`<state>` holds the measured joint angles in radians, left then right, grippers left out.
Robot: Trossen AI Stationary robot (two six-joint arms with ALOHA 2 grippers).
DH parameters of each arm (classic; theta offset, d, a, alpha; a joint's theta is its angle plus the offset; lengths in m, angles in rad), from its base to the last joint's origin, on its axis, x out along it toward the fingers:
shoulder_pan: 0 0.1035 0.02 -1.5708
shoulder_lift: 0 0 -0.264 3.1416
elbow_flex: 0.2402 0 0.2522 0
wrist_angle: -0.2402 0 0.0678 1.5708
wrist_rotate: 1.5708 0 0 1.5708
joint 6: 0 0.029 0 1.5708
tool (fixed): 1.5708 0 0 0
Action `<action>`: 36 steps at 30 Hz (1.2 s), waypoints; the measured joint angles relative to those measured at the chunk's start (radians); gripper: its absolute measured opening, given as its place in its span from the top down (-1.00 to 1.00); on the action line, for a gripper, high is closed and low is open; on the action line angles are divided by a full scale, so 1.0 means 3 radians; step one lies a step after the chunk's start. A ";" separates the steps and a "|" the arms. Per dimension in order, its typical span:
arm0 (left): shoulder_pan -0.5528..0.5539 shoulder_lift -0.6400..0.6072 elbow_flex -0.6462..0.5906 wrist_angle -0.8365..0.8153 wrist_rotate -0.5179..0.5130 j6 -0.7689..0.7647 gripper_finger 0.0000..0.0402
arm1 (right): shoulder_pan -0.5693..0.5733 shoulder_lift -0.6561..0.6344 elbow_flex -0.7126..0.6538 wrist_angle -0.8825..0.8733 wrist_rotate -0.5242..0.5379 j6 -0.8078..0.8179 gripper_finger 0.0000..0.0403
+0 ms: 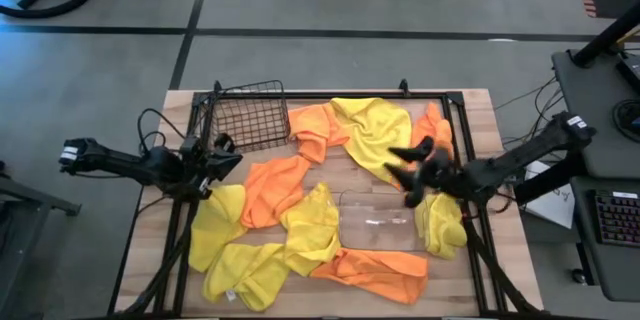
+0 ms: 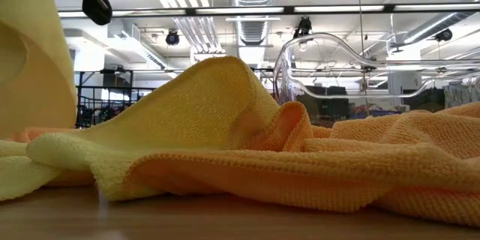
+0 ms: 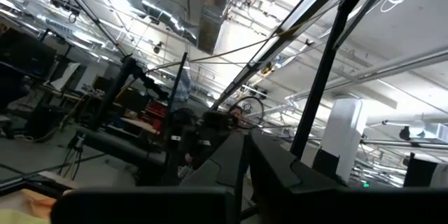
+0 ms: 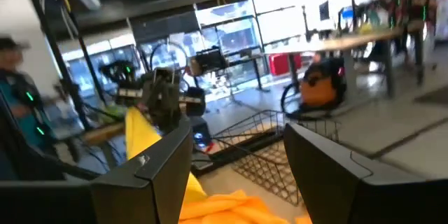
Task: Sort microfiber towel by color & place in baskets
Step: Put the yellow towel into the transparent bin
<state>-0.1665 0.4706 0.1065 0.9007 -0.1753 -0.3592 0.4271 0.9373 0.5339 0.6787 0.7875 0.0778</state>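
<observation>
Orange and yellow microfiber towels (image 1: 330, 175) lie spread over the wooden table. The dark wire-mesh basket (image 1: 248, 115) stands at the far left. The clear bin (image 1: 378, 222) sits among the towels toward the near right. My left gripper (image 1: 230, 157) is shut at the table's left side, and a yellow towel (image 1: 218, 218) rises up to it. My right gripper (image 1: 410, 165) hovers open above the towels right of centre, with nothing between its fingers (image 4: 168, 161). It points toward the wire basket (image 4: 273, 150). My left gripper is shut on the upper end of the yellow towel (image 4: 138, 136). The towel hangs as a narrow upright strip below the raised fingers. Its lower part (image 1: 215, 235) lies on the table. The gripper hides which edge or how many layers it has.
A black frame rail (image 1: 185, 220) runs along each side of the table. More yellow and orange towels (image 2: 247, 142) are heaped at the near edge. A person (image 4: 10, 77) stands beyond the table. A desk with a keyboard (image 1: 610, 215) is on the right.
</observation>
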 joint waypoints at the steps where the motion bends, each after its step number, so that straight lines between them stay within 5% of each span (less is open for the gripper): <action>1: 0.0000 0.0014 -0.0001 0.0013 0.0000 0.0002 0.96 | -0.0001 0.0168 0.0067 0.0094 0.0001 -0.0097 -0.09; 18: 0.0000 0.0508 -0.0001 0.0604 -0.0006 -0.0078 0.96 | -0.0036 0.2024 0.1394 0.0011 -0.0043 -0.0680 -0.09; 25: 0.0000 0.0911 -0.0001 0.1033 -0.0094 -0.0119 0.96 | -0.0103 0.2725 0.2203 0.0047 -0.0809 -0.0741 -0.09; 36: -0.0003 0.1300 0.0103 0.1162 -0.0088 -0.0311 0.96 | -0.0310 0.3633 0.3262 0.0035 -0.1157 -0.0744 -0.09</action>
<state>-0.1673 0.8606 0.1373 1.2492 -0.2016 -0.4525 0.3341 2.0273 1.5126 0.6892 0.4404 -0.1454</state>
